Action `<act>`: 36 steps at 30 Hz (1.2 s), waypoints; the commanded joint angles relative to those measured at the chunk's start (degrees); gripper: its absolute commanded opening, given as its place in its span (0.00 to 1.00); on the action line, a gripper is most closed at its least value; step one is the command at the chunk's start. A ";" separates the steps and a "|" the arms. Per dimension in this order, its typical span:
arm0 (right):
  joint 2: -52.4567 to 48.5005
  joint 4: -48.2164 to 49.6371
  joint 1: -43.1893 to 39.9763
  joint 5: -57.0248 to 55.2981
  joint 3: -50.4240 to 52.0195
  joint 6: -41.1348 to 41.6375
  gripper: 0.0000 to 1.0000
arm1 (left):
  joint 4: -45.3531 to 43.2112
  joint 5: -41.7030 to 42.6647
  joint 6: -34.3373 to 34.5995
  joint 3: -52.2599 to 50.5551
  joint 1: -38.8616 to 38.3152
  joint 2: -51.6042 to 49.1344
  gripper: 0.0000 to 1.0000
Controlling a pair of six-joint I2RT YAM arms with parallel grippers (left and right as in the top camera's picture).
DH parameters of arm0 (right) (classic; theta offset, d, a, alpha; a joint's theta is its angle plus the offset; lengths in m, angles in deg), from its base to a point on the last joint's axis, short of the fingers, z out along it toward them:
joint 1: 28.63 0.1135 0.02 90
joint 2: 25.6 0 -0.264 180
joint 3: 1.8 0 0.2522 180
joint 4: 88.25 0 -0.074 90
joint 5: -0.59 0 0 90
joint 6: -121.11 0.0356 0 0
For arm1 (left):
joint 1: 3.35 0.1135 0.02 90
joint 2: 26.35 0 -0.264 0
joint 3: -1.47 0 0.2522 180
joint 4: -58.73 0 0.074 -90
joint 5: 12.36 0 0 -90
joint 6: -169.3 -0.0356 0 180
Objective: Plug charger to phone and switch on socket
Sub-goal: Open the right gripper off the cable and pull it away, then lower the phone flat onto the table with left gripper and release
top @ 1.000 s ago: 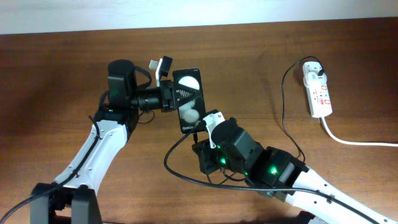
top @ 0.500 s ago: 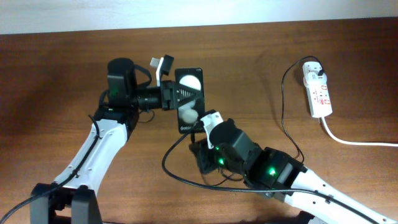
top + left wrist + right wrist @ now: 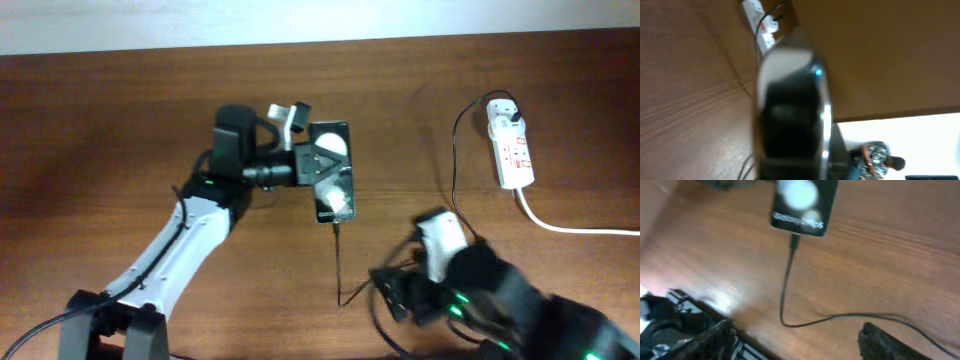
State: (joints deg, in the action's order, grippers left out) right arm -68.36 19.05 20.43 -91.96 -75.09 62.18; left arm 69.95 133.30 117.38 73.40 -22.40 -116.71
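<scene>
The phone (image 3: 332, 175), black with two white blobs, is lifted above the table, and my left gripper (image 3: 306, 166) is shut on its left side. The charger cable (image 3: 338, 262) hangs from the phone's lower edge, where its connector tip (image 3: 795, 241) sits in the port. In the left wrist view the phone (image 3: 790, 110) is a close dark blur. My right gripper (image 3: 795, 345) is open and holds nothing, below the phone (image 3: 802, 202), with the cable (image 3: 785, 295) lying ahead of its fingers (image 3: 890, 342). The socket (image 3: 512, 150) lies far right with the white adapter (image 3: 502, 112) in it.
The socket's thick white cord (image 3: 575, 227) runs off the right edge. The thin black cable (image 3: 455, 170) loops from the adapter down towards the right arm (image 3: 470, 290). The socket (image 3: 759, 17) also shows at the top of the left wrist view.
My right gripper has opened, let go of the cable's tip and drawn back down and to the right. My left gripper has carried the phone to the right, with the cable still in it.
</scene>
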 commanded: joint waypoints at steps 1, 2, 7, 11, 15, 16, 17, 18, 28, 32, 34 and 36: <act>8.15 -3.32 -0.37 -0.76 -1.09 -0.13 0.88 | -0.33 -9.03 -3.10 0.00 -2.45 -1.97 0.00; 10.56 -3.93 -0.37 -0.81 -1.09 -0.13 0.89 | -0.35 -9.01 -3.21 0.07 -2.60 -3.28 0.00; 15.74 -5.03 -0.37 -1.20 -1.09 -0.13 0.92 | 2.16 -9.66 -8.15 4.74 -2.60 -13.22 0.00; 15.74 -5.64 -0.37 -1.22 -1.03 -0.13 0.93 | 17.79 -12.24 -18.56 16.65 -2.60 -23.93 0.00; 15.74 -5.68 -0.37 -1.22 -1.03 -0.15 0.94 | 19.80 -12.07 -18.12 19.78 -2.54 -30.12 0.01; 15.74 -5.68 -0.37 -1.22 -1.03 -0.17 0.95 | 20.06 -12.04 -16.83 19.78 -2.54 -31.89 0.01; 15.74 -5.66 -0.37 -1.22 -1.03 -0.42 0.97 | 20.17 -12.02 -16.20 19.78 -2.54 -32.89 0.01; 15.74 -5.70 -0.37 -1.40 -1.03 -0.61 0.97 | 20.24 -12.00 -15.26 19.78 -2.54 -33.88 0.02; 15.72 -8.24 -0.37 -1.38 -1.03 -0.57 0.99 | 23.56 -17.46 -14.14 19.78 -2.56 -34.99 0.36; 15.72 -8.37 -0.37 -1.40 -1.03 -0.59 0.99 | 25.83 -21.97 -14.16 19.78 -2.56 -34.99 0.75; 15.72 -8.39 -0.37 -1.40 -1.03 -0.59 0.99 | 26.56 -24.41 -14.16 19.78 -2.56 -34.99 0.99; 15.72 -8.39 -0.37 -1.38 -1.03 -0.59 0.99 | 28.11 -27.12 -14.16 19.78 -2.56 -34.99 0.99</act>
State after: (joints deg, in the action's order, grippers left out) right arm -52.80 10.66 20.43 -92.61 -75.57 62.11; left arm 95.59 118.08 103.98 95.13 -25.53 -148.78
